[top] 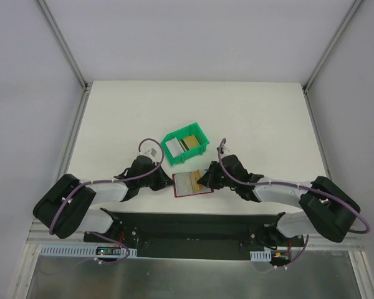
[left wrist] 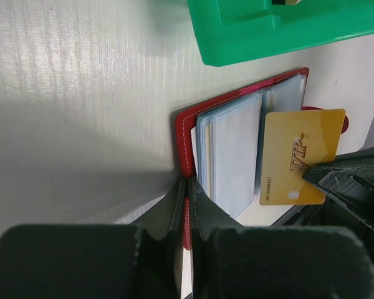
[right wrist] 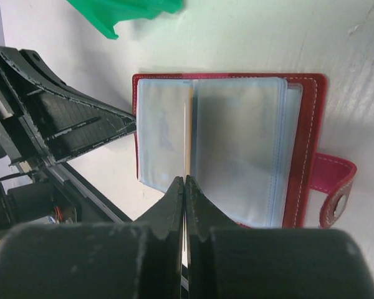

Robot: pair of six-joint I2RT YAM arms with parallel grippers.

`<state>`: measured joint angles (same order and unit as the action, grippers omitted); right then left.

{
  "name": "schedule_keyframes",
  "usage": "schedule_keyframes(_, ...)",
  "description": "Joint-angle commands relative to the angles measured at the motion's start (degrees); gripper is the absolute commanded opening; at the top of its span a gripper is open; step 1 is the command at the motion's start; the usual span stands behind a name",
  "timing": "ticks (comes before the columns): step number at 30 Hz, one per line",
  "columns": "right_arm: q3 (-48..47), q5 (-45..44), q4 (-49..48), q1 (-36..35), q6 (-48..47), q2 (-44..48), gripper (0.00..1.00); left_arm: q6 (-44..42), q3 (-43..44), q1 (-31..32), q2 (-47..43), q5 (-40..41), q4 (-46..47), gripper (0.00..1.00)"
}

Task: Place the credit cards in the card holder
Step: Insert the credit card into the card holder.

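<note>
Hand (right wrist: 184, 182) (right) tight on gold card (left wrist: 296, 149)

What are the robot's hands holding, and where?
Left gripper holds the card holder by its red edge; right gripper holds a gold card by one edge.

From above, the wallet (top: 188, 185) is hemmed in: the bin (top: 186, 144) stands just beside it at 12 o'clock, the left gripper (top: 168, 182) clamps its edge at 9, and the right gripper (top: 204, 181), pinching a gold card (left wrist: 299, 156) over the pockets, blocks 3. Bare table (top: 268, 124) lies open at 10 and 2 o'clock and beyond the bin; at 6 only a narrow strip fronts the black base plate (top: 187, 230).
</note>
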<state>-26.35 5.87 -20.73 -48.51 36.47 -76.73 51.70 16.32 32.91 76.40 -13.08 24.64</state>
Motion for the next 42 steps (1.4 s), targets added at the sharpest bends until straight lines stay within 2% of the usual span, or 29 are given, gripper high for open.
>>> schedule_keyframes(1, -0.28, -1.38, -6.60, -0.18, 1.77, -1.49, 0.00, -2.48, -2.96, -0.39, 1.91, 1.92, -9.17, 0.00)
schedule_keyframes(15, 0.86, -0.59, -8.10, -0.09, 1.24, -7.29, 0.00, -2.31, -3.31, -0.39, 2.00, 1.83, -8.74, 0.00)
schedule_keyframes(25, 3.06, -4.37, -6.52, 0.52, 1.68, -4.22, 0.00, -2.22, -3.40, -0.39, 1.82, 2.01, -8.65, 0.00)
schedule_keyframes(42, 1.91, 0.63, -7.57, 0.61, 5.02, -8.44, 0.00, -2.05, -3.57, -0.39, 1.73, 1.92, -8.47, 0.00)
